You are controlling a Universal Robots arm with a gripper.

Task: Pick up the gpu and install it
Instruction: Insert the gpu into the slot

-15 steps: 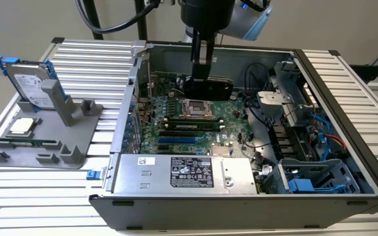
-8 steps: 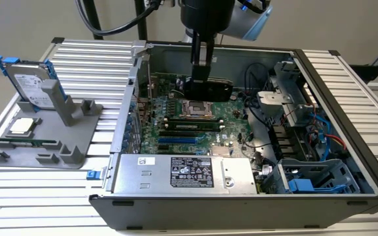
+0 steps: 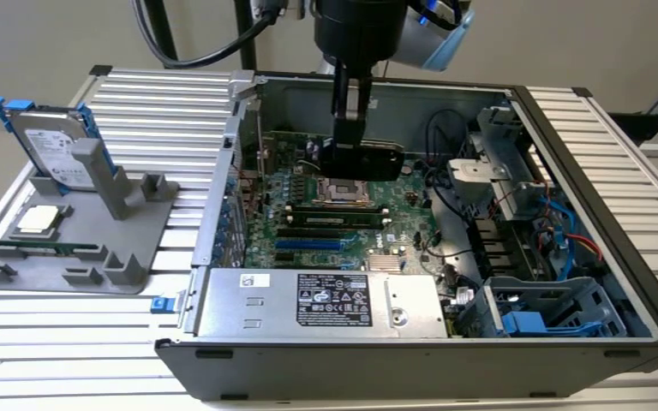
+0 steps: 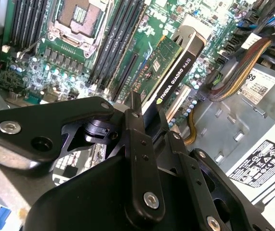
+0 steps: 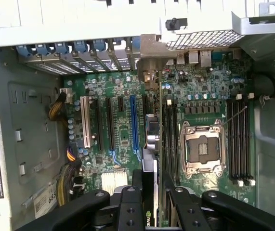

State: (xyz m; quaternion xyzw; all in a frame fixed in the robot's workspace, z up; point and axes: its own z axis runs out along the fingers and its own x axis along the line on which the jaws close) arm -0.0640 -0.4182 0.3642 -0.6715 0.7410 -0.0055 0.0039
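I have the gripper [image 4: 149, 118] clenched on the gpu [image 4: 173, 72], held edge-down above the motherboard [image 5: 123, 120] inside the open case [image 3: 603, 248]. It seems lined up near the blue slot [image 5: 134, 122]; I'd keep the card square and its bracket facing the rear openings.

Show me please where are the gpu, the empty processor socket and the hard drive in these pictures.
gpu [image 4: 172, 72]: second wrist view, on the black edge of its cooler.
empty processor socket [image 5: 202, 148]: first wrist view, on the middle of its open metal frame.
hard drive [image 3: 52, 147]: exterior view, on its silver labelled face, upright in the grey stand.
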